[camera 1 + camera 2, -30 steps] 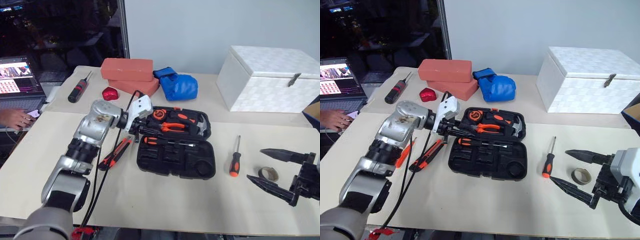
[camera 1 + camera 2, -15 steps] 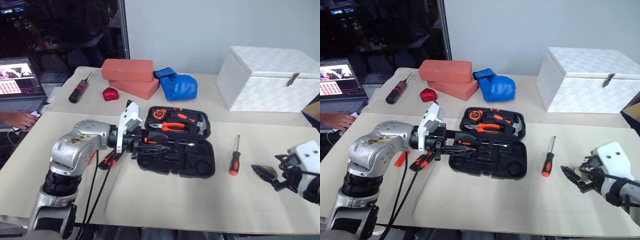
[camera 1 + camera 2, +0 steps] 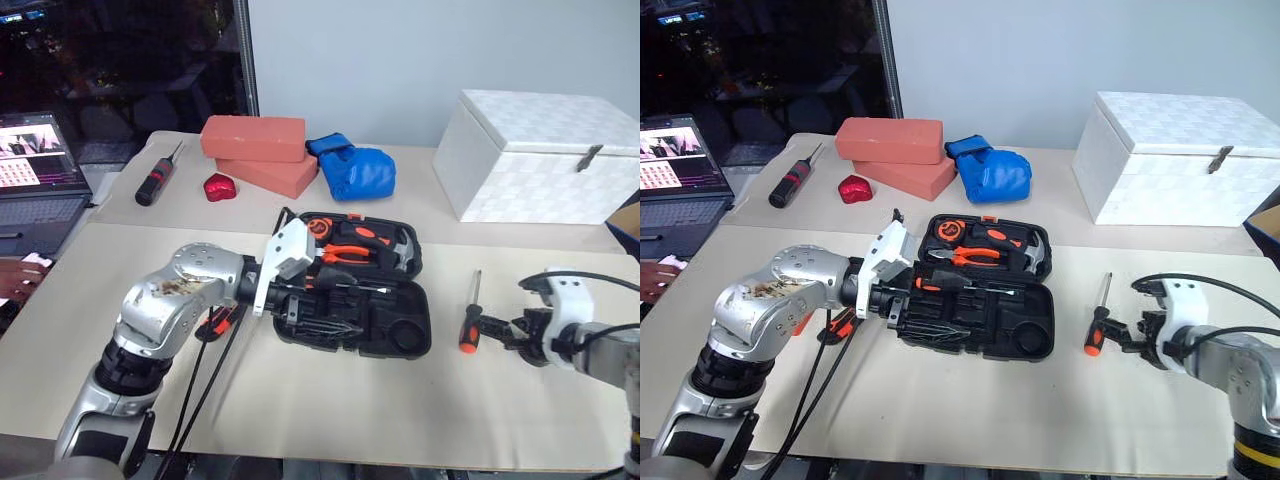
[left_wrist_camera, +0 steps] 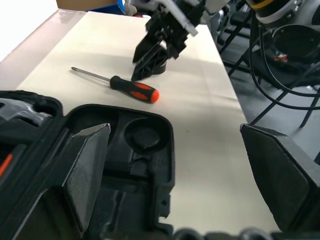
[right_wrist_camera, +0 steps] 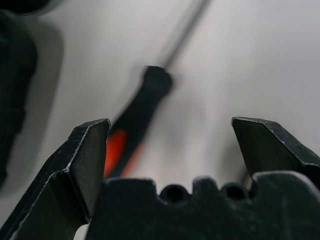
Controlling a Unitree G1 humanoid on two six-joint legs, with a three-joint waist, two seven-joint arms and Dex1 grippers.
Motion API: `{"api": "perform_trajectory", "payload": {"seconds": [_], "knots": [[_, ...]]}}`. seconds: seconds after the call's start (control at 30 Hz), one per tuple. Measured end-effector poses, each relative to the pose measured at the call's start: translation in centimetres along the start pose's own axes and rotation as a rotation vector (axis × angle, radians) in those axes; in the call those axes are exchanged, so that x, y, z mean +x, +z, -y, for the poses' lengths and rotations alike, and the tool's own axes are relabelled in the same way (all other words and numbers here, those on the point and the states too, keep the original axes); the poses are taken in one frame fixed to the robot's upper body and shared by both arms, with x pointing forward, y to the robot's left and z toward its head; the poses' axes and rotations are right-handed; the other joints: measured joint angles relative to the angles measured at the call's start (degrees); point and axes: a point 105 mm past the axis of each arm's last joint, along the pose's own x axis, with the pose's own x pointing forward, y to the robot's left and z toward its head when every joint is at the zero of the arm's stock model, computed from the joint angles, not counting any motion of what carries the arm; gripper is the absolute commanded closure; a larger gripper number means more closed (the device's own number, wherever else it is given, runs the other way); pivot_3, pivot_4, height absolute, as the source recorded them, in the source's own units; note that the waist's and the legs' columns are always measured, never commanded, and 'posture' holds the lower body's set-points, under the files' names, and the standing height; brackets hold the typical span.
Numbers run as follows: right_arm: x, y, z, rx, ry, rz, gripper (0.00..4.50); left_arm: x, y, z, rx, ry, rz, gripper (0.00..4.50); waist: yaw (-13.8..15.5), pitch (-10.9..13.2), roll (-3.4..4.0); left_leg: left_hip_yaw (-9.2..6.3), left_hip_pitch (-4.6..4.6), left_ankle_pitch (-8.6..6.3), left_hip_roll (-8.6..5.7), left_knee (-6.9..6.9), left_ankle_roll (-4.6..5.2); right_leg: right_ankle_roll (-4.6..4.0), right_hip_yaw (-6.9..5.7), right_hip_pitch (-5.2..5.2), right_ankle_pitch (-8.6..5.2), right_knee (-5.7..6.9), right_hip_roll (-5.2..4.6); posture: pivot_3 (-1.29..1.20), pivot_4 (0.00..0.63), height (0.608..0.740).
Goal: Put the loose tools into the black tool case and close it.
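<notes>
The black tool case (image 3: 400, 300) lies open mid-table, with pliers, a hammer and a screwdriver (image 3: 335, 285) seated in its recesses. Over the case's near-left part my left gripper (image 3: 303, 308) stands open, and nothing lies between its fingers (image 4: 90, 165). A loose orange-and-black screwdriver (image 3: 469, 322) lies right of the case. Low over the table my right gripper (image 3: 490, 327) is open and points at that screwdriver's handle (image 5: 132, 135), just short of it. Another orange-and-black tool (image 3: 214, 322) lies left of the case, partly hidden under my left arm.
A white box (image 3: 540, 160) stands at the back right. Two red bricks (image 3: 255, 145), a blue glove (image 3: 357, 172), a small red object (image 3: 220, 187) and a black-and-red screwdriver (image 3: 156, 178) sit along the back. A laptop (image 3: 35, 165) and a person's hand (image 3: 15, 282) are at the left edge.
My left gripper has opened and drawn back over the case's near-left part. My right gripper has dropped to the table and turned to point at the loose screwdriver.
</notes>
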Motion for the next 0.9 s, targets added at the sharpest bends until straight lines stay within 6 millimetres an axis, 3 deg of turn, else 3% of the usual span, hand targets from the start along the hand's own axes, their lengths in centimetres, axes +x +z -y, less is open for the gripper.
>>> {"api": "perform_trajectory", "payload": {"seconds": [0.07, 0.2, 0.37, 0.53, 0.7, 0.73, 0.9], "knots": [[0.9, 0.2, -0.5, -0.021, 0.002, -0.019, 0.61, -0.2, 0.0, -0.1, 0.021, 0.012, -0.012, 0.02, -0.1, 0.0, 0.0, 0.01, -0.04, 0.0, -0.03, 0.01, 0.0, 0.01, 0.03, -0.02, 0.01, -0.04, -0.02, 0.0, 0.15, 0.74], [1.8, 0.2, -1.5, -0.091, 0.025, -0.041, 2.02, -0.4, -0.3, -0.2, 0.03, 0.026, -0.019, 0.02, -0.1, 0.0, 0.0, -0.01, -0.04, 0.0, -0.03, 0.01, 0.0, 0.01, 0.01, 0.0, 0.0, -0.04, -0.01, 0.0, 0.15, 0.74], [1.5, 0.2, -0.2, -0.195, -0.05, -0.056, 3.63, -0.5, -1.0, -0.1, 0.01, 0.039, -0.023, 0.02, 0.4, 0.0, 0.0, -0.01, -0.13, 0.0, -0.07, 0.03, 0.0, 0.03, 0.03, -0.01, -0.01, -0.11, -0.05, 0.0, 0.15, 0.74], [0.0, 0.9, 1.0, -0.361, -0.106, -0.022, 3.67, -1.1, -1.6, 0.1, 0.003, 0.071, 0.0, 0.02, 0.3, 0.0, 0.03, -0.02, -0.26, 0.0, -0.05, 0.02, 0.01, 0.06, 0.01, -0.17, -0.02, -0.1, -0.03, 0.0, 0.15, 0.74], [-2.6, 4.7, -3.3, -0.697, 0.125, 0.164, 3.67, -3.1, -2.9, 1.2, -0.032, 0.101, 0.08, 0.02, -1.1, 0.1, 0.13, 0.04, -0.24, -0.01, 0.04, 0.01, 0.02, 0.03, 0.03, -0.31, -0.03, 0.06, 0.01, 0.0, 0.15, 0.74], [-3.0, 5.6, -4.7, -0.824, 0.194, 0.193, 3.67, -4.3, -3.3, 1.8, -0.089, 0.095, 0.085, 0.02, -1.4, 0.1, 0.13, 0.09, -0.19, -0.01, 0.1, 0.01, 0.02, -0.02, 0.03, -0.35, -0.03, 0.11, 0.03, 0.0, 0.15, 0.74], [-1.6, 6.2, -9.1, -1.108, 0.429, 0.218, 3.67, -7.4, -4.4, 3.5, -0.144, 0.119, 0.059, 0.02, -1.6, 0.1, 0.08, 0.18, -0.1, -0.01, 0.14, 0.02, 0.0, -0.12, 0.0, -0.47, -0.04, 0.12, -0.03, 0.0, 0.15, 0.74]]}}
